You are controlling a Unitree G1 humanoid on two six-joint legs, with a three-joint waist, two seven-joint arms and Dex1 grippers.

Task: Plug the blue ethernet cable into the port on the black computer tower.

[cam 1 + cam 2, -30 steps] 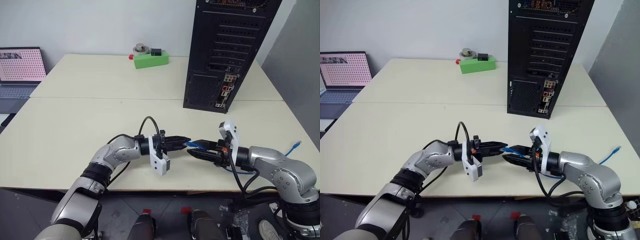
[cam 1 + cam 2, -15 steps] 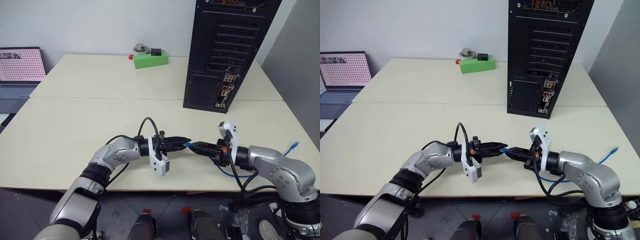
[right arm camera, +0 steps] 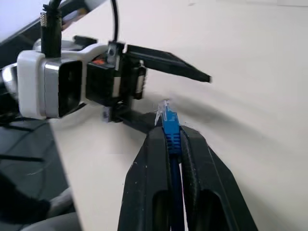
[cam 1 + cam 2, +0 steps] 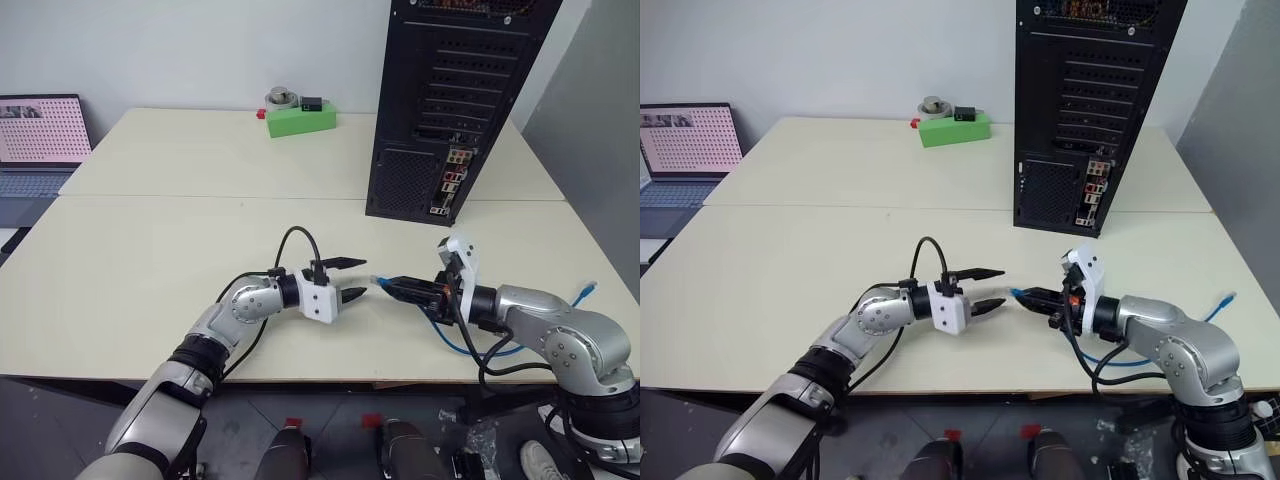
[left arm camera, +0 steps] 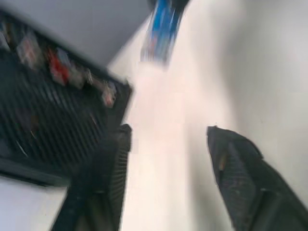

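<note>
I take the tower (image 4: 455, 105) as my landmark: it stands upright at the far side of the table (image 4: 150, 250), rear face toward me, and the port (image 4: 452, 178) sits in the coloured cluster low on that face. Well short of the tower, the right gripper (image 3: 173, 132) is clamped on the cable (image 3: 168, 122) just behind its plug, which sticks out past the fingertips, pointing left across the table. The left gripper (image 4: 345, 279) hangs just beside the plug with its fingers spread wide, holding nothing. My worries: the plug faces the wrong way and needs a big wrist turn; the slack lying on the table could drag; with so short a hold the plug may twist when pushed, missing the port.
</note>
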